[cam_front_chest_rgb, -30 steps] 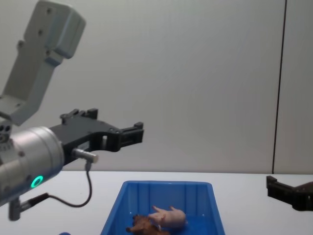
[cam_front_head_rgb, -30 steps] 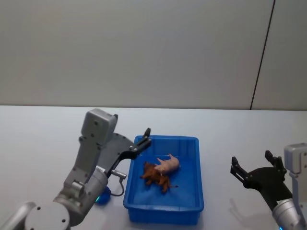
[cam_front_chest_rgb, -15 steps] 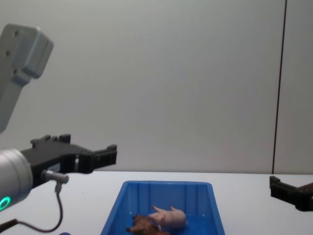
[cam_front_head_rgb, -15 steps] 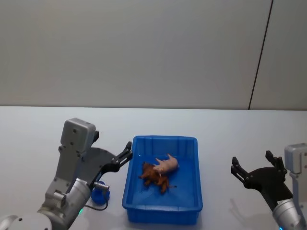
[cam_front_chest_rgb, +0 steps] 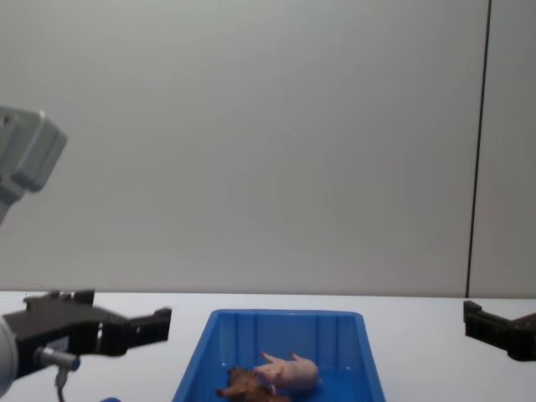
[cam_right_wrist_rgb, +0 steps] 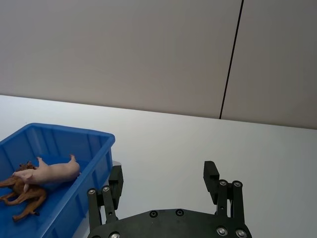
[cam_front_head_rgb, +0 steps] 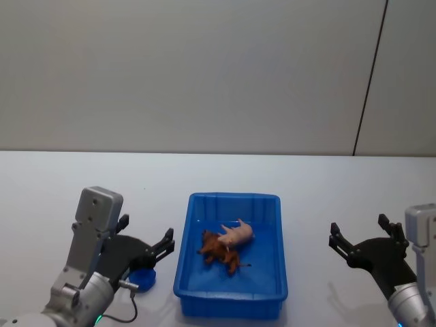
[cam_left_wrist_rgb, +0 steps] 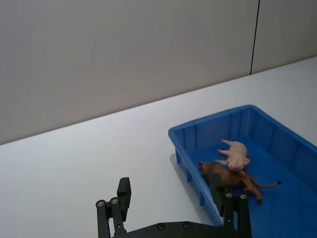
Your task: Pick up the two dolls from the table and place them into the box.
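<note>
While left gripper [cam_front_head_rgb: 146,229] and right gripper [cam_front_head_rgb: 358,226] fingers gape wide, we judge the pale pink toy pig [cam_front_head_rgb: 240,234] and dark brown toy animal [cam_front_head_rgb: 216,246] light, rigid, graspable mid-body.

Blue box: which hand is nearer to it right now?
Left. The left hand hangs open just beside the left wall of the box; the right hand, also open, sits farther off to its right above the table.

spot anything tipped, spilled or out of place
Nothing spilled or damaged. The pink pig and brown animal lie on their sides, touching, inside the blue box. A small blue object sits left of it.
</note>
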Motion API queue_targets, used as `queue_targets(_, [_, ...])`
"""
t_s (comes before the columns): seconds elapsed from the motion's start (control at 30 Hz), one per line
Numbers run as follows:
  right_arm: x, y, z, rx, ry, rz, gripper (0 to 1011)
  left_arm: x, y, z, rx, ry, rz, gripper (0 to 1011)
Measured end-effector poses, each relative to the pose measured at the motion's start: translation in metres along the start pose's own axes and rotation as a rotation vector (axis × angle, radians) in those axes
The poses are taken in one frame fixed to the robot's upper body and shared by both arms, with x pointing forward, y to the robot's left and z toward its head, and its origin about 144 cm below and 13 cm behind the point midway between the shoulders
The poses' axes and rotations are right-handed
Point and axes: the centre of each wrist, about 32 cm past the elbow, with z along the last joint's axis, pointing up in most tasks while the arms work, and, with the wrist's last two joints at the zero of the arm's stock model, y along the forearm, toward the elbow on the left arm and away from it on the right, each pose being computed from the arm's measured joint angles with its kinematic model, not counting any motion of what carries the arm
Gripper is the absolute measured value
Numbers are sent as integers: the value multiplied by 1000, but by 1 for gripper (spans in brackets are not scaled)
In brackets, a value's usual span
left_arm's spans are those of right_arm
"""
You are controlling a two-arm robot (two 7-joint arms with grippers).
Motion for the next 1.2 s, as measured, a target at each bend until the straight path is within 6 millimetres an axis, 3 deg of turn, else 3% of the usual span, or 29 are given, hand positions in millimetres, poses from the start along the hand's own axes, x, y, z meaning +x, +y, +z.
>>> queue_targets(0.6, [0, 0, 0, 0, 0, 0, 1001, 18, 2, -29, 114, 37, -4, 1001])
queue_targets(1.2, [0, 0, 0, 0, 0, 0, 1001, 33, -10, -42, 157, 51, -16, 1001])
